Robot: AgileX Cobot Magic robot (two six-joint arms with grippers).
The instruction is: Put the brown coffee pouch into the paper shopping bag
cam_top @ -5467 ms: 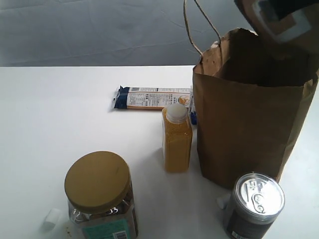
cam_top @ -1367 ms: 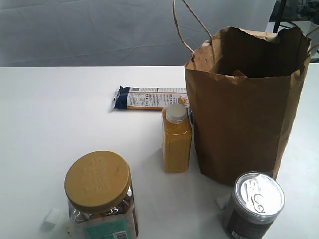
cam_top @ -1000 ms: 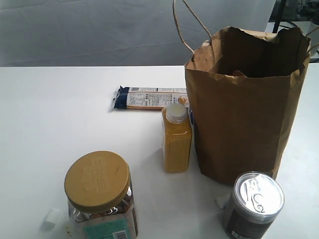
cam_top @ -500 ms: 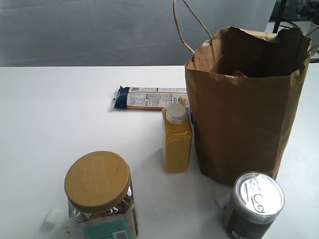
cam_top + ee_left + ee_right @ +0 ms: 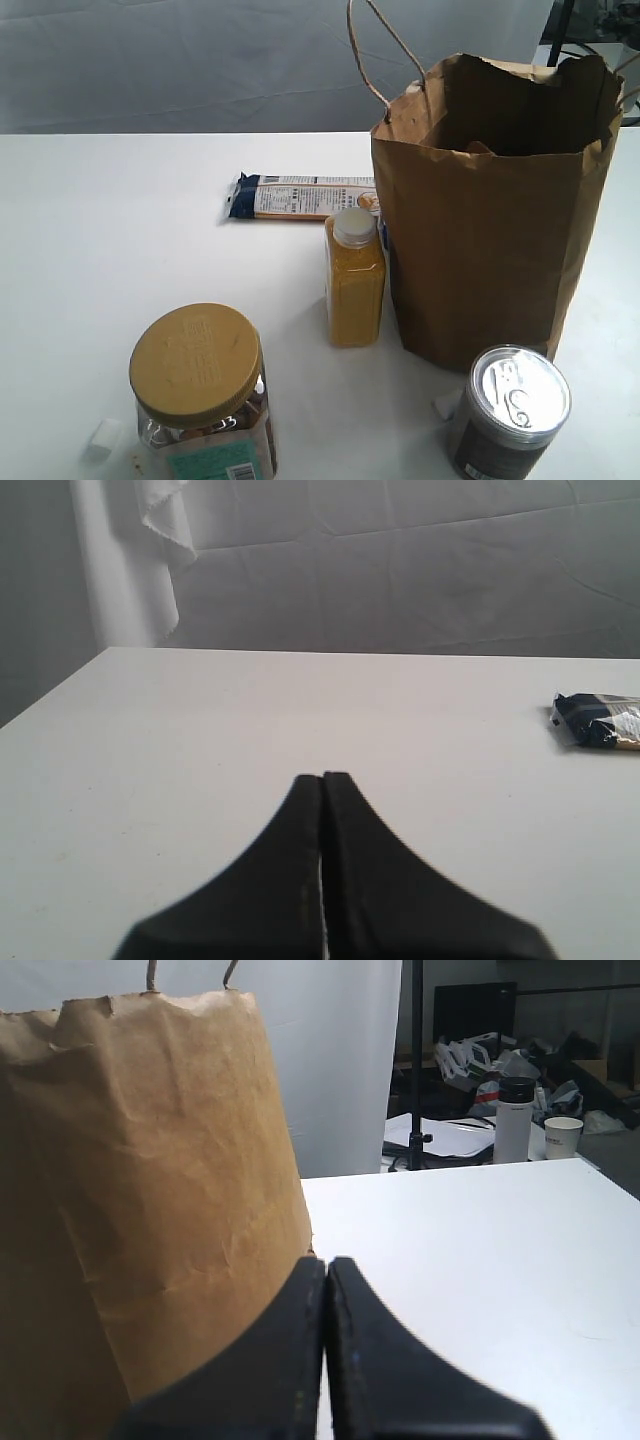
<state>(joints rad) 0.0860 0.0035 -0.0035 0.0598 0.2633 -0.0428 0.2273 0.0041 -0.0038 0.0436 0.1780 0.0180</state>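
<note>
The paper shopping bag (image 5: pixel 480 250) stands upright at the right of the table, mouth open and cord handles up. A brown corner (image 5: pixel 480 148) pokes up just inside its mouth; I cannot tell whether it is the brown coffee pouch, which is otherwise hidden. Neither gripper shows in the exterior view. My right gripper (image 5: pixel 327 1260) is shut and empty, well above the table beside the bag's wall (image 5: pixel 150 1180). Over bare table far from the bag, my left gripper (image 5: pixel 322 776) is also shut and empty.
A blue-and-white flat packet (image 5: pixel 300 197) lies behind a yellow bottle (image 5: pixel 354 285), which stands next to the bag. A gold-lidded jar (image 5: pixel 200 385) and a small white cap (image 5: pixel 103 438) sit at the front left. A pull-tab can (image 5: pixel 510 410) stands before the bag.
The gripper that held the pouch above the bag 5.5 s ago has left the exterior view, and the bag has shifted slightly left. Over the last second and a half nothing has moved.
</note>
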